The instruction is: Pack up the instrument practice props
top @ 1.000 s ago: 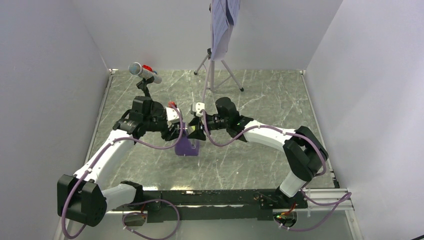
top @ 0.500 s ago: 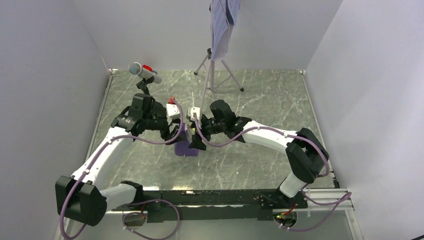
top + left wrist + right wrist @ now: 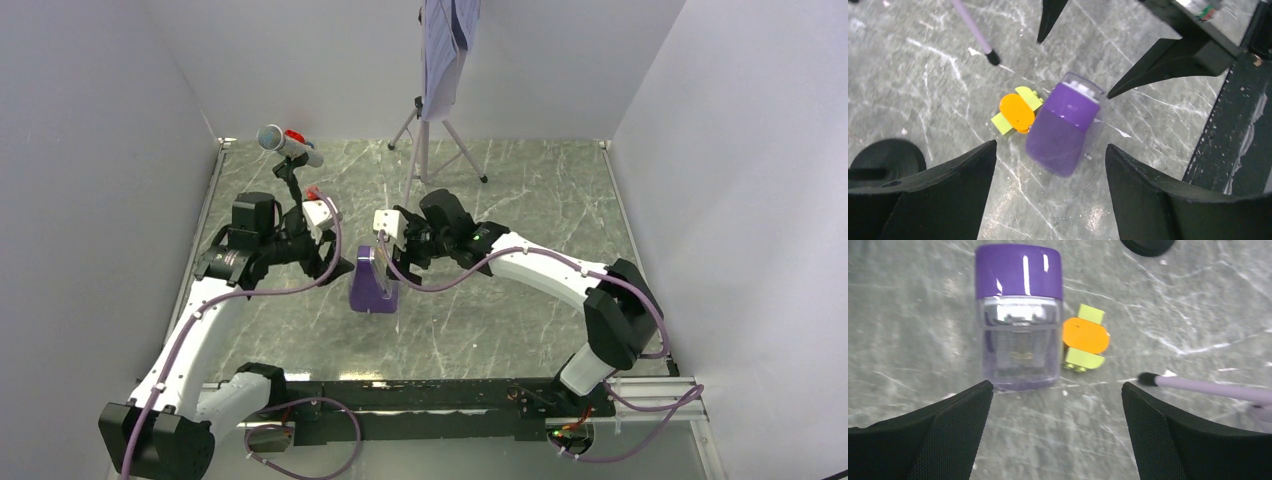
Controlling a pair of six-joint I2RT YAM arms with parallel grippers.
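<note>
Grey marbled tabletop (image 3: 520,200) between white walls (image 3: 100,100). Near its middle, purple wedge metronome (image 3: 374,283) with small orange-and-yellow-green block (image 3: 1085,337) just beside it, flanked by left gripper (image 3: 1050,146) and right gripper (image 3: 1055,385), both spread wide and grasping nothing. By far left corner, silver microphone (image 3: 285,142); at far edge, grey music stand (image 3: 430,140) bearing white sheet-music pages (image 3: 440,50).

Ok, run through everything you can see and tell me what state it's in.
Purple metronome: resting on the table, ungripped.
Orange-and-yellow-green block: lying right beside the metronome.
Microphone: raised off the table, tilted.
Music stand: standing on its tripod legs.
Sheet-music pages: hanging on the music stand.
Left gripper: open, empty.
Right gripper: open, empty.
</note>
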